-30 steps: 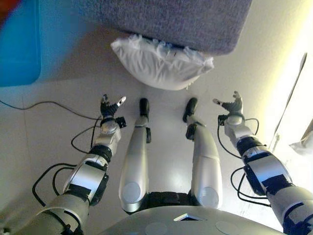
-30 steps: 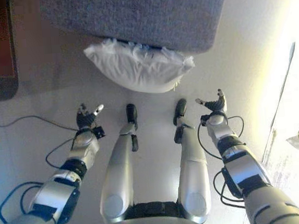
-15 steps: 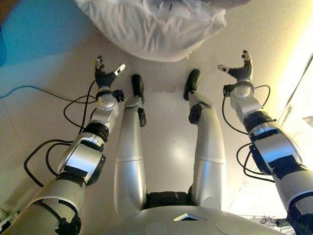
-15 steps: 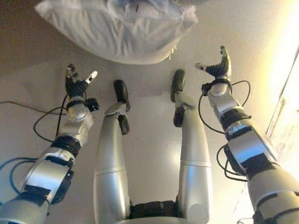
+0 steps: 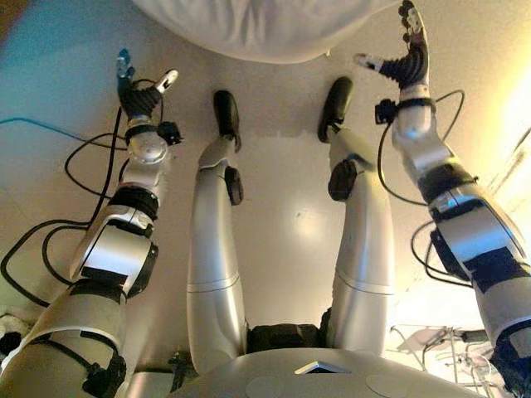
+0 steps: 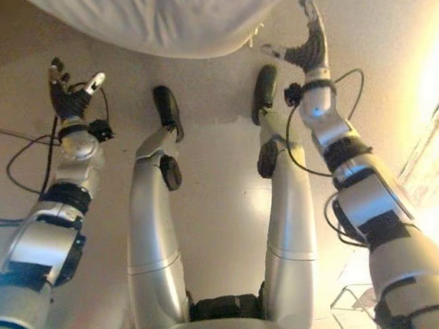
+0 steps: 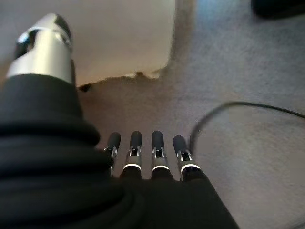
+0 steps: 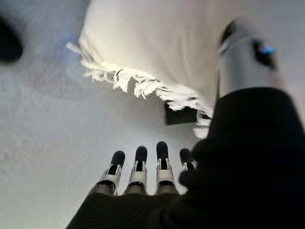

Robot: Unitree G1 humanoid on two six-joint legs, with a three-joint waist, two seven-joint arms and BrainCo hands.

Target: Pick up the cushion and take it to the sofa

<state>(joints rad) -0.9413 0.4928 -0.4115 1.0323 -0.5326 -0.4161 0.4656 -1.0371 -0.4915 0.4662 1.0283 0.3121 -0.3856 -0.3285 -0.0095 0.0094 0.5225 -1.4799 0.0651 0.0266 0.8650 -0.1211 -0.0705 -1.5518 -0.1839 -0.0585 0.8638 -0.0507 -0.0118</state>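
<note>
A white cushion (image 5: 265, 29) with a fringed edge (image 8: 143, 86) lies on the floor at the top of the head views, cut off by the frame. My left hand (image 5: 139, 98) is open, held just short of the cushion's left end without touching it. My right hand (image 5: 408, 60) is open too, fingers straight, beside the cushion's right corner and apart from it. Both palms face inward toward the cushion. In the left wrist view the cushion (image 7: 124, 38) shows past the open left hand (image 7: 143, 157); the right hand (image 8: 138, 171) points at the floor beside the fringe.
Pale floor (image 5: 282, 232) lies all round. A bright strip runs along the floor at the right (image 5: 514, 133). A small dark block (image 8: 178, 114) shows under the cushion's fringe.
The camera has tipped down and closer, so the cushion has slid to the top edge and the grey sofa is out of view. Both hands have reached further forward to the cushion's ends.
</note>
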